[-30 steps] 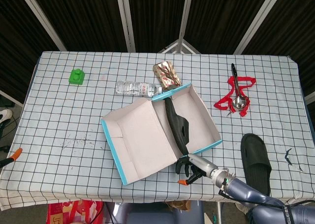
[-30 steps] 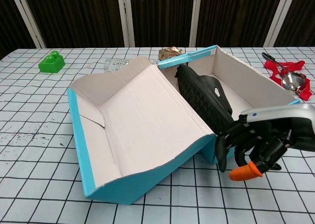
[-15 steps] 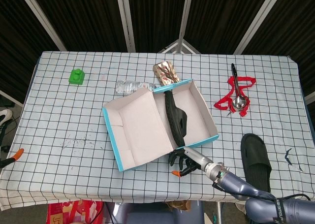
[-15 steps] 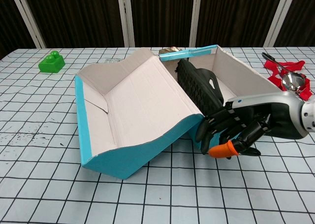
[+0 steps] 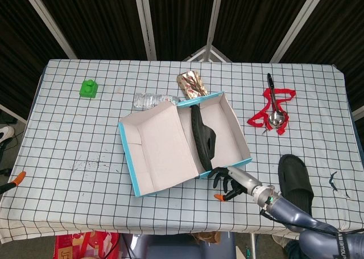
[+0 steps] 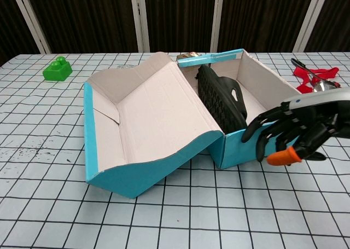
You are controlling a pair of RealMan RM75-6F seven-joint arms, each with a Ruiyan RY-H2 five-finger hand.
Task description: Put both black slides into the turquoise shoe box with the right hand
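My right hand (image 6: 298,131) is hovering at the near corner of the turquoise shoe box (image 5: 136,173), fingers loosely curled and holding nothing. At three o'clock from it, the second black slide (image 5: 295,185) is lying flat on the table (image 5: 68,145), well apart from the box. I am judging it light, flexible and grippy; the strap looks the best hold. Further off, the first slide (image 6: 221,98) is standing on edge inside the box. My left hand is only partly showing, at the left edge of the head view.

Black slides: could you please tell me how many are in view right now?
2. One black slide stands on edge inside the turquoise shoe box; the other black slide lies on the table, right of the right hand.
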